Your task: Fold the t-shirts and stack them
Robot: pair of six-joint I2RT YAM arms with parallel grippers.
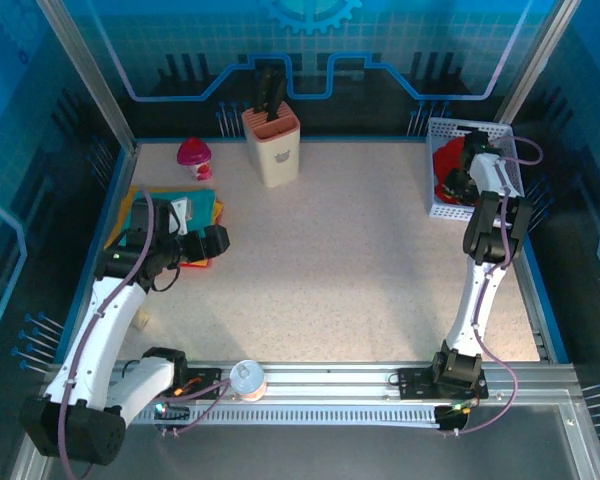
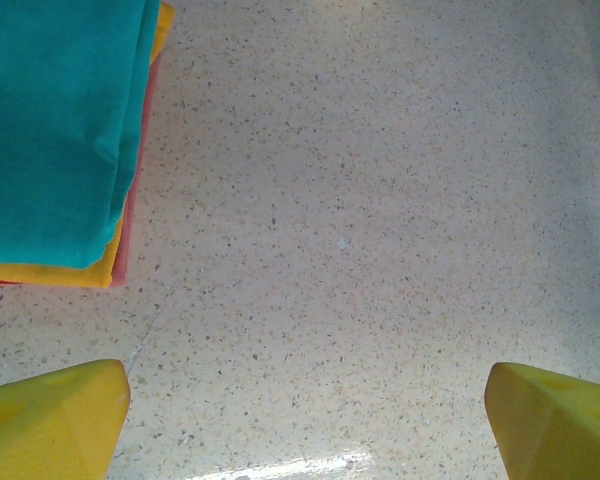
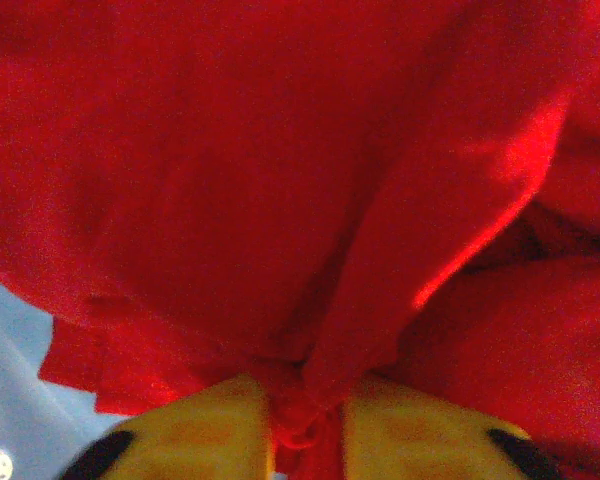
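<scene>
From above, a stack of folded shirts (image 1: 205,205) lies at the left side of the table (image 1: 360,260), and the left arm (image 1: 130,270) reaches over its near edge. At the far right the right arm (image 1: 485,235) dips into a white basket (image 1: 448,210), where the red shirt (image 1: 446,160) sits bunched and unfolded. So part of the job looks finished: several shirts are folded and piled. The red one has yet to be lifted out, spread, folded and added. A knife block (image 1: 272,145) and a pink cup (image 1: 193,155) stand at the far edge, well apart from both arms. This view is too coarse to count the shirts in the pile, and the arm hides part of it. In the left wrist view, the left gripper (image 2: 300,430) hangs over bare table with its yellow fingers (image 2: 50,420) wide apart and nothing between them. The teal shirt (image 2: 60,120) tops the pile at the far left, with a yellow shirt (image 2: 80,272) edge and a thin orange-pink edge under it. All are cut off by the frame, so how neatly they are folded is hard to judge. In the right wrist view, the right gripper (image 3: 305,435) is clamped on a pinched ridge of the red cloth, fingers drawn close with fabric squeezed between. Which part of the shirt this is, hem, sleeve or body, I cannot tell, and the cloth hides the basket floor apart from a pale patch at the left.
</scene>
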